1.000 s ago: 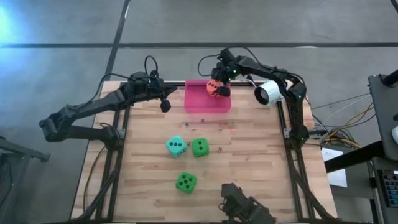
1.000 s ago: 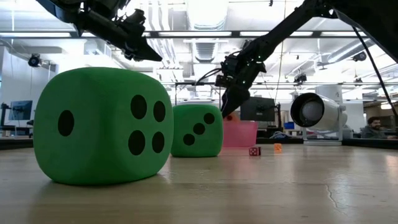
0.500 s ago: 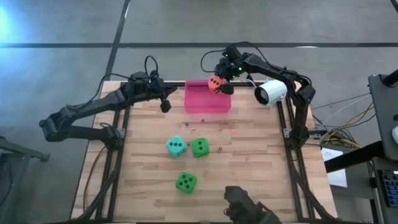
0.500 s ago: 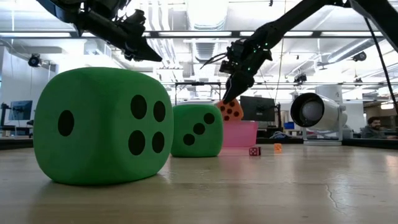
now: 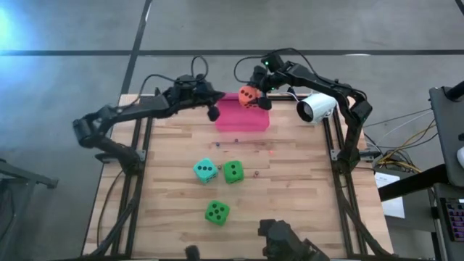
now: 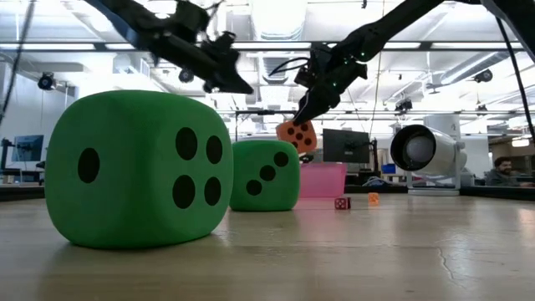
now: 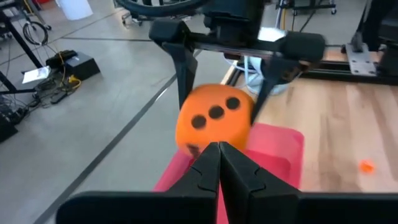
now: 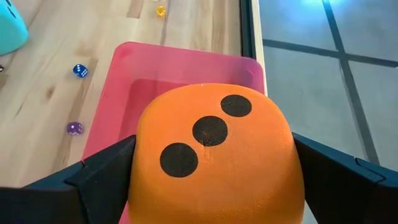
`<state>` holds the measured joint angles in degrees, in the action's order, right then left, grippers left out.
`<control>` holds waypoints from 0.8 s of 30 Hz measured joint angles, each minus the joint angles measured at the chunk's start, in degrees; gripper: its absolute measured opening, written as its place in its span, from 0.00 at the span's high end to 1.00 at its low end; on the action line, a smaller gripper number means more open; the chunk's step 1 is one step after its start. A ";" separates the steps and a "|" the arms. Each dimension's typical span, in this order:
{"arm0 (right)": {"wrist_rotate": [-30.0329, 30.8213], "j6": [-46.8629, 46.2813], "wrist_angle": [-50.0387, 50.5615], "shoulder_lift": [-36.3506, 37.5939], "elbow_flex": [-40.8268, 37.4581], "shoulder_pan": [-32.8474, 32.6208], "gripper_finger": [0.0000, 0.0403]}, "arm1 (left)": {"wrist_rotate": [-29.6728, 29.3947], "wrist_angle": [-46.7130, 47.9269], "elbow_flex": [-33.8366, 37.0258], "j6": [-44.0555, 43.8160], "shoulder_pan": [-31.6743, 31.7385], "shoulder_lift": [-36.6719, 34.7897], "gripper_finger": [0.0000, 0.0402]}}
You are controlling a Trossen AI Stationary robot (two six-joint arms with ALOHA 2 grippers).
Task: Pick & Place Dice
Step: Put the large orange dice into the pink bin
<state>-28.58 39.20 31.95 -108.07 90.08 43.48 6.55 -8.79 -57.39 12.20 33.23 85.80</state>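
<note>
Orange die [image 5: 248, 95] — gripped by right hand [image 5: 254, 94] — above pink tray [image 5: 241, 118].

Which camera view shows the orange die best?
The right wrist view: the orange die fills it, three pips up, between the right gripper's fingers above the pink tray. The left wrist view shows it smaller, behind the shut left gripper. In the high and low views it is small.
</note>
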 joint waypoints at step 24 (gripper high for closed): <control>-4.46 0.21 -2.71 -0.28 -0.52 -0.04 0.06 | 5.16 -5.01 -17.77 -0.46 0.20 24.24 0.98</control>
<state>-33.04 39.40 29.24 -108.36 89.57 43.44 11.71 -13.80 -75.17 11.75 33.43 110.04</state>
